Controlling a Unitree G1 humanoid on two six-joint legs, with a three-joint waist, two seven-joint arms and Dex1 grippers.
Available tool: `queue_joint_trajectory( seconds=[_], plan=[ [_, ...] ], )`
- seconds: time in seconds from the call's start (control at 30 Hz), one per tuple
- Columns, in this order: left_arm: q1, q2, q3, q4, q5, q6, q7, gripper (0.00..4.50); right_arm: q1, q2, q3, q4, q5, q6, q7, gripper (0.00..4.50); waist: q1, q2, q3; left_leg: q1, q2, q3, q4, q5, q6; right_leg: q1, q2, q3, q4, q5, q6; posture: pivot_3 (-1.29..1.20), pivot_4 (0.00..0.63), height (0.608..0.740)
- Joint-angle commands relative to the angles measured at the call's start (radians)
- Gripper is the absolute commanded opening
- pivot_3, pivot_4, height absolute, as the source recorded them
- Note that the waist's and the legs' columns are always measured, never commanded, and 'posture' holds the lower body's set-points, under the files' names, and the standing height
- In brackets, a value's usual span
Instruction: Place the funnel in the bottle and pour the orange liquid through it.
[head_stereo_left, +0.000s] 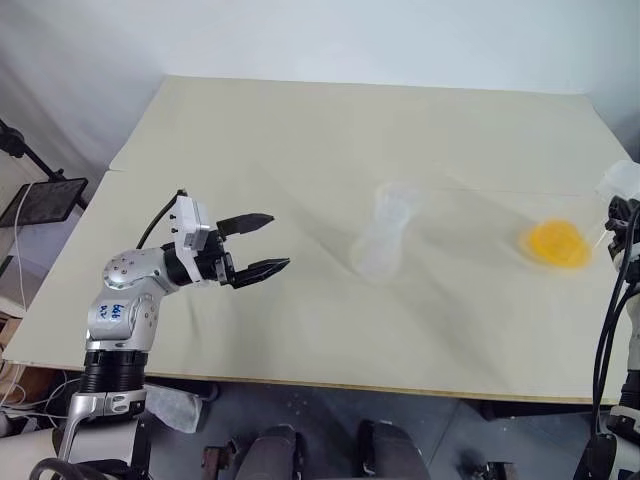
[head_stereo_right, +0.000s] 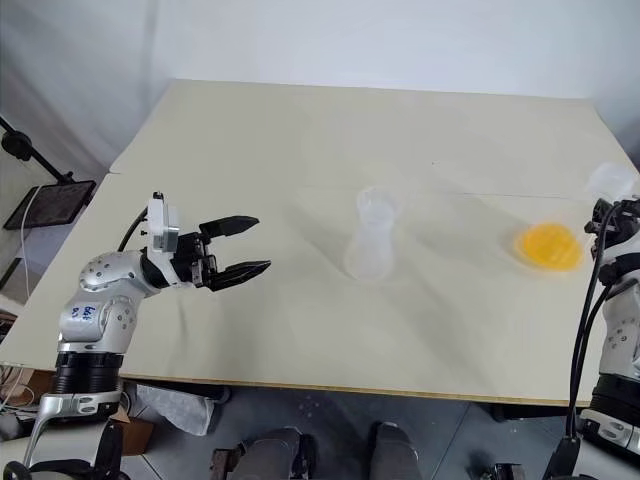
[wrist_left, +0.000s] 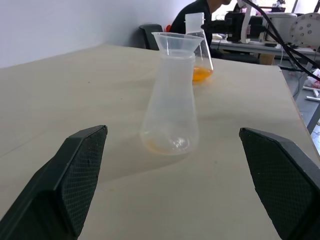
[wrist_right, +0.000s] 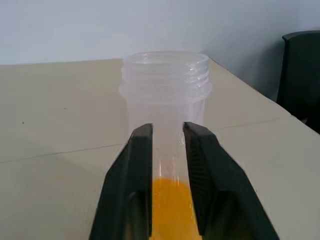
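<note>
Left tool spread wide, holding nothing, over near-left part of desk, pointing at conical flask mid-desk, well apart. Funnel sits in flask neck. Right tool at right desk edge, fingers drawn narrow, slim gap; bottle just beyond fingertips, contact unclear. Orange liquid pooled in bottle bottom. Far half of desk bare; open room between flask and bottle.

text: none legible | blue mark on left arm: too small to read
</note>
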Motion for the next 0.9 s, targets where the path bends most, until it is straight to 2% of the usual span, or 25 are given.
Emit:
queue_joint_trajectory(
  seconds=[0.03, 0.33, 0.43, 0.67, 0.9],
  plan=[
    [0.007, 0.001, 0.015, -0.044, -0.029, -0.019, 0.004, 4.50, -0.005, -0.016, -0.028, -0.033, 0.018, -0.028, 0.025, 1.19, 0.000, 0.000, 0.000, 0.000, 0.000, 0.000, 0.000, 0.000, 0.000, 0.000, 0.000, 0.000, 0.000, 0.000, 0.000, 0.00, 0.150, 0.740],
    [0.009, 0.004, 0.018, -0.037, -0.030, -0.033, 0.004, 4.50, 0.030, -0.004, -0.052, -0.095, 0.056, -0.003, 0.043, 1.19, 0.001, 0.000, 0.000, 0.000, 0.000, 0.000, 0.000, 0.000, 0.000, 0.000, 0.000, 0.000, 0.000, 0.000, 0.000, 0.00, 0.150, 0.740],
    [0.010, 0.007, 0.019, -0.035, -0.031, -0.039, 0.005, 4.50, 0.064, -0.003, -0.067, -0.127, 0.073, 0.011, 0.038, 2.01, 0.004, 0.000, 0.000, 0.000, 0.000, 0.000, 0.000, 0.000, 0.000, 0.000, 0.000, 0.000, 0.000, 0.000, 0.000, 0.00, 0.150, 0.740],
    [0.037, 0.003, 0.020, -0.066, -0.040, -0.036, 0.022, 4.50, 0.143, -0.005, -0.104, -0.192, 0.104, 0.050, 0.024, 4.47, 0.003, 0.001, 0.000, 0.000, 0.000, 0.000, 0.000, 0.000, 0.000, 0.000, 0.000, 0.001, -0.001, 0.000, 0.000, 0.00, 0.150, 0.740],
    [0.057, -0.004, 0.013, -0.113, -0.050, -0.022, 0.050, 4.50, 0.192, -0.009, -0.117, -0.229, 0.119, 0.092, 0.018, 4.47, 0.004, 0.001, 0.000, 0.000, 0.000, 0.000, 0.000, 0.000, 0.000, 0.001, -0.001, 0.002, -0.002, 0.000, 0.000, 0.00, 0.150, 0.740]
  ],
)
